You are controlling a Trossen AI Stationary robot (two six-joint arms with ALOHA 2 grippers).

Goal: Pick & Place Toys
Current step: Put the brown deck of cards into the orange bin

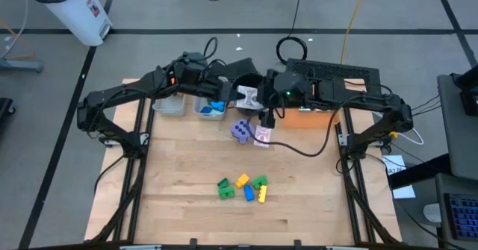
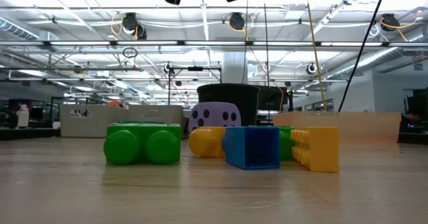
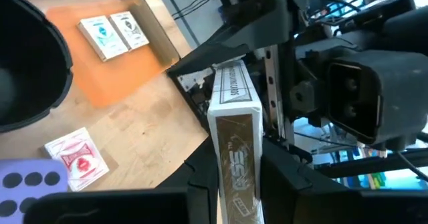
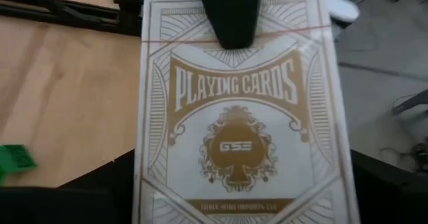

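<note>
Left gripper (image 3: 234, 177) fingers clamp a white-and-gold playing-card box (image 1: 247, 96), top centre in high view. Right gripper (image 4: 234, 177) fingers straddle it wide; contact unclear.

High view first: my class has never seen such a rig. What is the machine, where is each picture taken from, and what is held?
It is a robot with two dark arms at a wooden table. One camera looks down, one sits at table level, and one rides on each wrist. On the table lie a purple die, a card and coloured blocks, plus grey bins and a black pot. The left gripper grips a card box; the right gripper is at it too.
</note>
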